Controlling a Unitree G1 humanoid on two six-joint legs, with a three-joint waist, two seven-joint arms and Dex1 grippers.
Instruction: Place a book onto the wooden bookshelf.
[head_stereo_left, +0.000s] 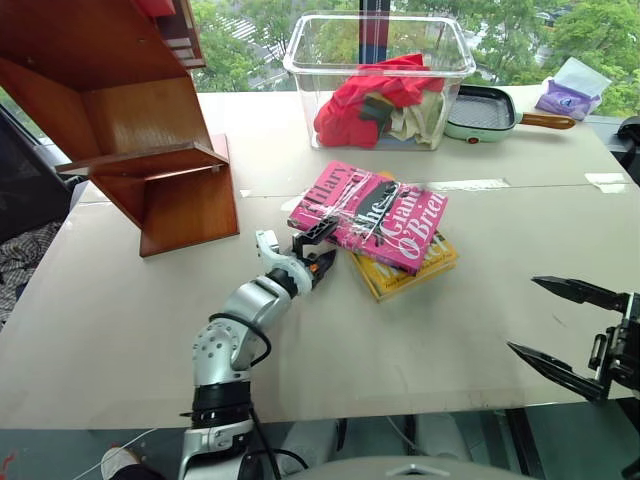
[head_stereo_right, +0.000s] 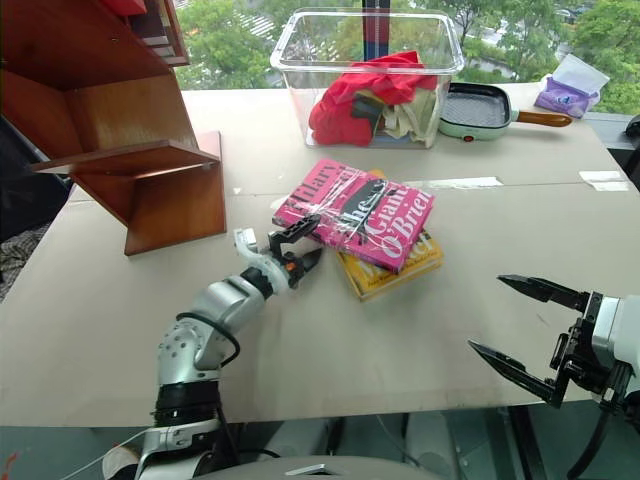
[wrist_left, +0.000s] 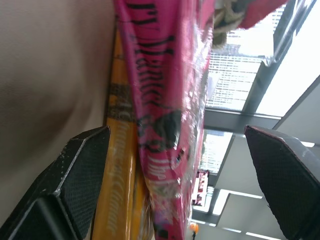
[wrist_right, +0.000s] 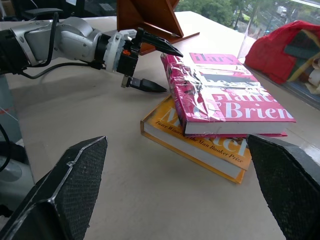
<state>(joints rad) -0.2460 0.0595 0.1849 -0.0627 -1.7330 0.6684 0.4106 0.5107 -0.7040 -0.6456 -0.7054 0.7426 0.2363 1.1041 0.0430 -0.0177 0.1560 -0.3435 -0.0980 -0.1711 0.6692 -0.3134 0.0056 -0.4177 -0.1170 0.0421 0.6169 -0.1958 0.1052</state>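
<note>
Book position: the book is laid flat on the yellow-orange book, both on the table near its middle; its near corner overhangs the lower volume, so an edge is left free for a grip.
Left gripper: the left gripper is held level at the pink book's near corner, fingers spread apart, one above the cover and one beside the spine edge; nothing is clamped yet.
Reason for pose: the gripper appears to have been turned on its side so that the cover thickness can be taken between the fingers.
Right gripper: the right gripper is kept well apart from the books, fingers wide and empty, judged to be waiting.
Bookshelf: the wooden bookshelf is stood at the table's far left, with a flat board and slanted panels of polished reddish-brown wood.
Surfaces: the pink cover is glossy with crinkled clear film; slipping is judged a risk. The table is matte and pale.
</note>
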